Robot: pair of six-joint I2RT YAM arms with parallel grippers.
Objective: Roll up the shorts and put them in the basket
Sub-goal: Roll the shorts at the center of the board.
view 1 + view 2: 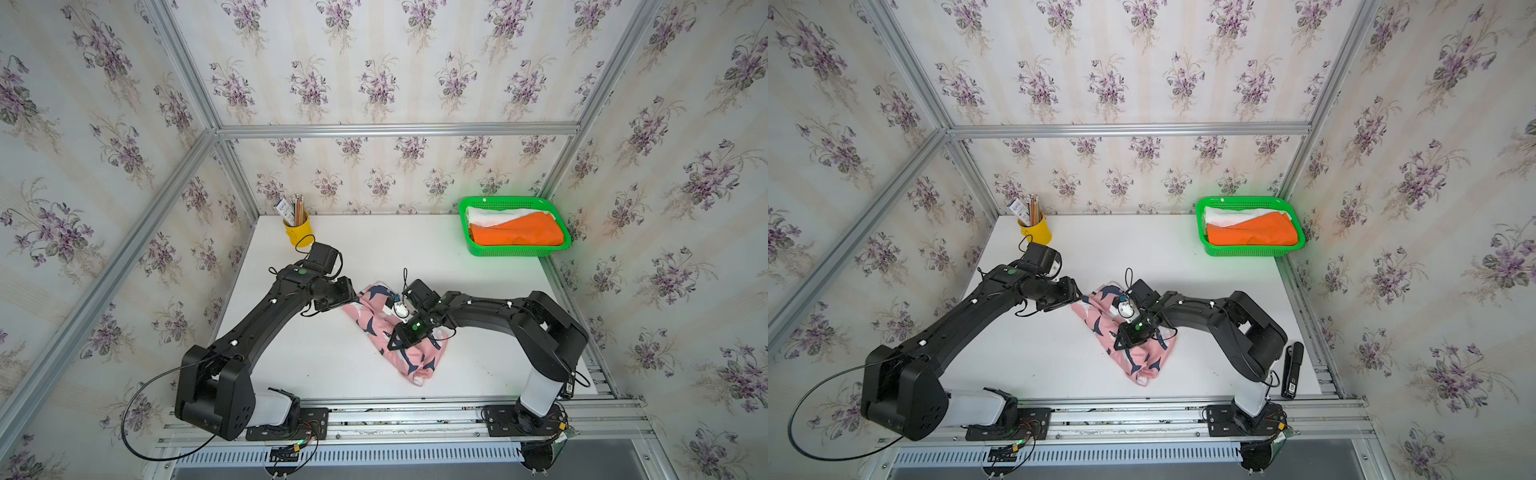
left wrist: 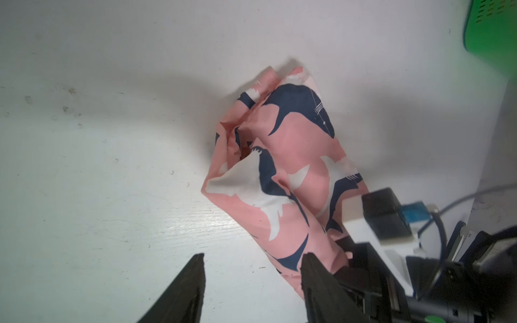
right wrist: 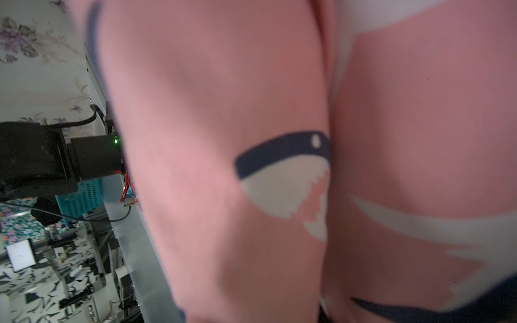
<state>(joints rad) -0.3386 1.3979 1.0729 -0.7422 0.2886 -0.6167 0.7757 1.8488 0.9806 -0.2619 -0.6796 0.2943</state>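
One pink shorts bundle (image 1: 415, 361) under right hand (image 1: 393, 342).

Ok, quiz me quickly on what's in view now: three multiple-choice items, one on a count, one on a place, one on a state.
1. How many garments lie in the green basket?
A) two B) none C) four
2. Where are the pink whale-print shorts?
A) in the green basket B) on the table, near its middle C) in the yellow cup
3. How does the left gripper stand?
A) shut on a pencil B) shut on the shorts C) open, holding nothing

Answers:
1 A: only the white shorts and orange shorts lie in it.
2 B: both top views show them crumpled on the white tabletop.
3 C: the left wrist view shows its jaws apart with nothing between them.
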